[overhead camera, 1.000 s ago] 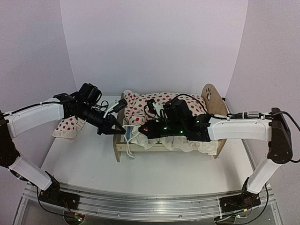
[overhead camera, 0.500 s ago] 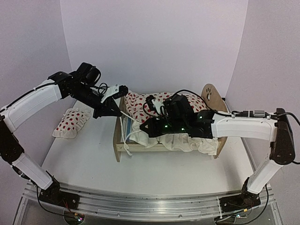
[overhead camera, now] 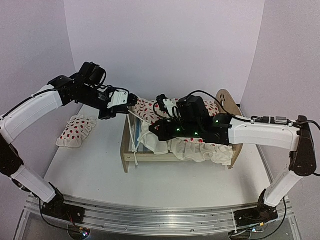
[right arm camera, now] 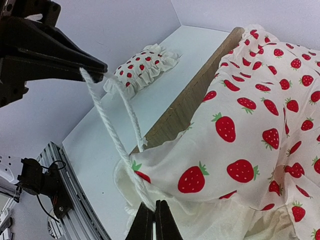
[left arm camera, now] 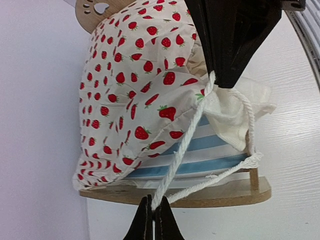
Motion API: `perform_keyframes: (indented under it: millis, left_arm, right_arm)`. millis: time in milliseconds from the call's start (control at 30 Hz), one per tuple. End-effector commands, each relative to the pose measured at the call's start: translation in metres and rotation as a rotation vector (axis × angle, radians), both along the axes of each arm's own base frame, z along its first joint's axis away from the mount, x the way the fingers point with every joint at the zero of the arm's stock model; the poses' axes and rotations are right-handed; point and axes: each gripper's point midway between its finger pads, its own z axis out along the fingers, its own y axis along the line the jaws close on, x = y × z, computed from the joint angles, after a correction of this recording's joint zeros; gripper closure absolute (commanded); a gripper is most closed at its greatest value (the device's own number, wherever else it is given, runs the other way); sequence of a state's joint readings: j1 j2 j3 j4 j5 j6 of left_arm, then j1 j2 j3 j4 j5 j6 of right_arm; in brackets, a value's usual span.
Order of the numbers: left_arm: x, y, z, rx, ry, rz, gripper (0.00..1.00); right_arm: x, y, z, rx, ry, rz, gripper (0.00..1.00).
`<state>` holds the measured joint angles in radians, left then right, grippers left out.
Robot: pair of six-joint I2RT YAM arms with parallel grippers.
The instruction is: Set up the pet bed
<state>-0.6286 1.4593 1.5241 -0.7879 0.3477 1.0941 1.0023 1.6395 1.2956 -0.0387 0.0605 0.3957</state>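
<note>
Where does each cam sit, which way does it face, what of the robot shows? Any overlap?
Top external: above, behind the bases, looking down at the pet bed; left arm, right arm show.
Left wrist: on the left gripper, facing the bed's head end; own fingertips pinch the white cord, right gripper opposite.
Right wrist: looks along the cord to the left gripper and pillow; own fingertips at bottom.
Shared: both wrist views show cord, strawberry blanket.

Red-strawberry white blanket (left arm camera: pixel 130 75), white cord (left arm camera: pixel 182 145), blue-and-white striped mattress (left arm camera: pixel 200 160).
</note>
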Motion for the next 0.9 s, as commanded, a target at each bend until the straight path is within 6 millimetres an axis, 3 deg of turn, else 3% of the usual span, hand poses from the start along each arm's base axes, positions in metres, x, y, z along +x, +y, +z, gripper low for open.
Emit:
perform_keyframes:
  millis: [0,167,267,433,533,867]
  left_arm:
    - [0.034,0.023,0.078,-0.058,-0.377,0.114,1.0]
    - [0.038,0.026,0.08,-0.027,-0.429,0.116,1.0]
    - [0.032,0.025,0.071,-0.034,-0.376,0.108,1.0]
    - [0.012,0.017,0.046,-0.06,-0.219,0.057,1.0]
    - [0.011,0.018,0.032,-0.038,-0.171,0.071,1.0]
    - [-0.021,0.031,-0.018,0.156,-0.017,-0.076,1.0]
  right_arm:
    - [0.002,-0.02,-0.027,-0.128,0.056,-0.033,1.0]
    - [0.001,-0.02,-0.029,-0.13,0.059,-0.028,1.0]
    - [0.002,-0.019,-0.03,-0.131,0.06,-0.027,1.0]
    - [0.001,-0.019,-0.031,-0.131,0.063,-0.022,1.0]
    - [0.0,-0.02,-0.03,-0.131,0.062,-0.025,1.0]
    - [0.001,-0.019,-0.032,-0.129,0.068,-0.024,1.0]
